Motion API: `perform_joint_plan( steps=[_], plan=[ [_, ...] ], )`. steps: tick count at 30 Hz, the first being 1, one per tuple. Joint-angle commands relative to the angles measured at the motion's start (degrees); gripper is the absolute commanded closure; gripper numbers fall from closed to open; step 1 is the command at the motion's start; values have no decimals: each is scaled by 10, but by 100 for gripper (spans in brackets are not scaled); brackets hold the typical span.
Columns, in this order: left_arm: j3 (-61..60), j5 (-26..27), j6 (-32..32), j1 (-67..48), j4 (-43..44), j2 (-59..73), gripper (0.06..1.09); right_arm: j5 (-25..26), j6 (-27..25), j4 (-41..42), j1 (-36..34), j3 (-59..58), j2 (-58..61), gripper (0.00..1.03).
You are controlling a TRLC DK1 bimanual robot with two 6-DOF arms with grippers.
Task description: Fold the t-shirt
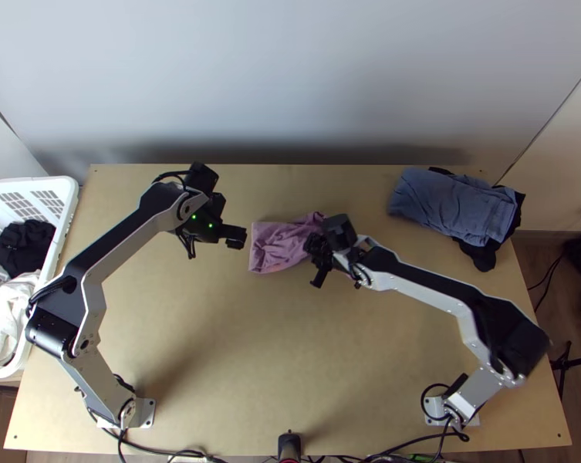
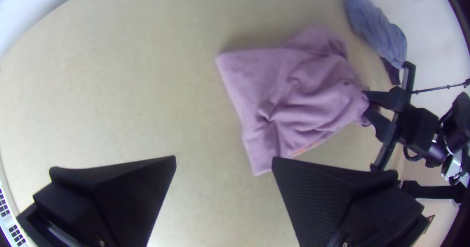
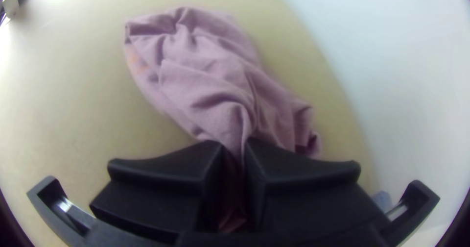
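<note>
The t-shirt (image 1: 278,243), a pinkish-purple cloth, lies folded and wrinkled near the middle of the table, its right part bunched. My right gripper (image 1: 319,251) is at the cloth's right end. In the right wrist view, my right gripper (image 3: 234,151) is shut on a gathered part of the t-shirt (image 3: 210,75), which bulges between the fingers. My left gripper (image 1: 236,234) is just left of the cloth, apart from it. The left wrist view has my left gripper (image 2: 223,161) open with nothing between its fingers, and the t-shirt (image 2: 293,95) beyond them.
Folded blue cloth (image 1: 452,204) lies on a black cloth (image 1: 479,255) at the table's back right. A white basket (image 1: 66,224) with black and white cloths stands beyond the left edge. Bare wood (image 1: 251,363) stretches between the arms' bases, and a wall rises behind the table.
</note>
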Motion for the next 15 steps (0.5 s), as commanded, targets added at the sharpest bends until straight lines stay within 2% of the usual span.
perform_joint_plan(
  steps=[1,8,15],
  plan=[
    [14,0,0,-2,-1,13,13,10,25,-12,-21,3,-76,100],
    [23,0,0,-4,-4,17,13,34,36,-46,-61,38,-146,100],
    [11,-1,1,-2,-8,-1,13,45,39,-58,-154,64,-196,100]
  ],
)
